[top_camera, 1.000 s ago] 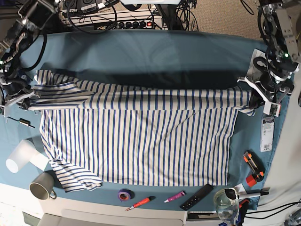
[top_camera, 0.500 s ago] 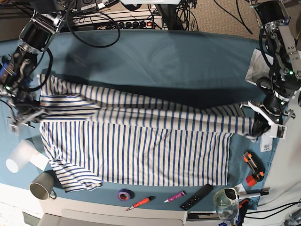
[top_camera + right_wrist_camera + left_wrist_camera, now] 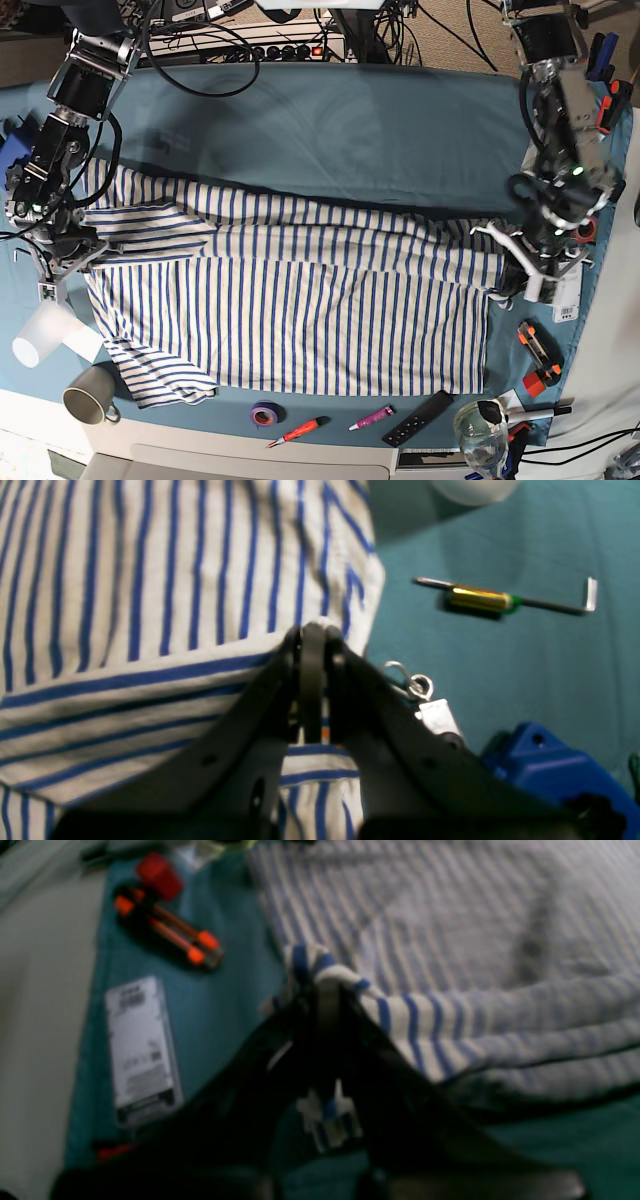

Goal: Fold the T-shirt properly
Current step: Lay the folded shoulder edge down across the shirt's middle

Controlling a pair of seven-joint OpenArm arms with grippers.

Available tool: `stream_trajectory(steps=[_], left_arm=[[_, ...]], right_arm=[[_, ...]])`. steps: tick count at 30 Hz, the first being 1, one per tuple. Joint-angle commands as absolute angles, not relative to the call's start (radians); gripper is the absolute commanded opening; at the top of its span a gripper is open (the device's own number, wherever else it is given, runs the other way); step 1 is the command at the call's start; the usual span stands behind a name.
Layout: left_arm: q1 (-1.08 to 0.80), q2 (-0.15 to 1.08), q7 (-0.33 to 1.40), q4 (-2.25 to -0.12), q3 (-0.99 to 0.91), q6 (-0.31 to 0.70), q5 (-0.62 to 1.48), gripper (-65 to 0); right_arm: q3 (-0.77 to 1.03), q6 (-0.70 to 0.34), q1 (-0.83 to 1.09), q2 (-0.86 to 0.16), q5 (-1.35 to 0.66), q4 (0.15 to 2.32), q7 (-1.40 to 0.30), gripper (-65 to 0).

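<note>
T-shirt (image 3: 300, 300) edge clamped in both pincers: left gripper (image 3: 327, 985) pinches a striped bunch, view blurred; right gripper (image 3: 312, 630) jaws closed on a fold. Shirt lies spread on teal table cloth (image 3: 330, 130), top band doubled over, fingertips buried in cloth.

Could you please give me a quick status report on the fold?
Both claws, left and right, shut on shirt edge. Top half drawn partway over lower half. Cups and tools beside cloth, none on it.

I see the teal table cloth (image 3: 330, 120) covering the table; behind its far edge, a power strip (image 3: 290, 50) and cables.
</note>
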State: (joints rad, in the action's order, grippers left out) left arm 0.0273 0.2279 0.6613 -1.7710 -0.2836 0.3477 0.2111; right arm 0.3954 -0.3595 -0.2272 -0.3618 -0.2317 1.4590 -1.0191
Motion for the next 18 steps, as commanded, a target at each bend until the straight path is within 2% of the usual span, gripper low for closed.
stream_trajectory(steps=[1,8,13,18], left_arm=[[0.055,0.236,0.636,-1.749,-0.258,0.345,0.187,-65.0],[0.134,0.236,0.629,-1.582,-0.167,0.2,0.031,-65.0],[0.153,0.262,0.63,-1.582,-0.173,0.207,0.022,-65.0],[0.152,0.275,0.634,-1.582,-0.173,0.206,0.022,-65.0]], right_arm=[[0.401,-0.345,-0.252,-0.38,-0.21,1.475,-0.982,-65.0],[0.401,-0.299,-0.291,-0.403,-0.155,1.378,-0.95,-65.0],[0.401,-0.288,-0.369,-0.444,-0.156,1.261,-0.935,-65.0],[0.401,-0.278,-0.385,-0.461,-0.155,1.25,-0.933,-65.0]])
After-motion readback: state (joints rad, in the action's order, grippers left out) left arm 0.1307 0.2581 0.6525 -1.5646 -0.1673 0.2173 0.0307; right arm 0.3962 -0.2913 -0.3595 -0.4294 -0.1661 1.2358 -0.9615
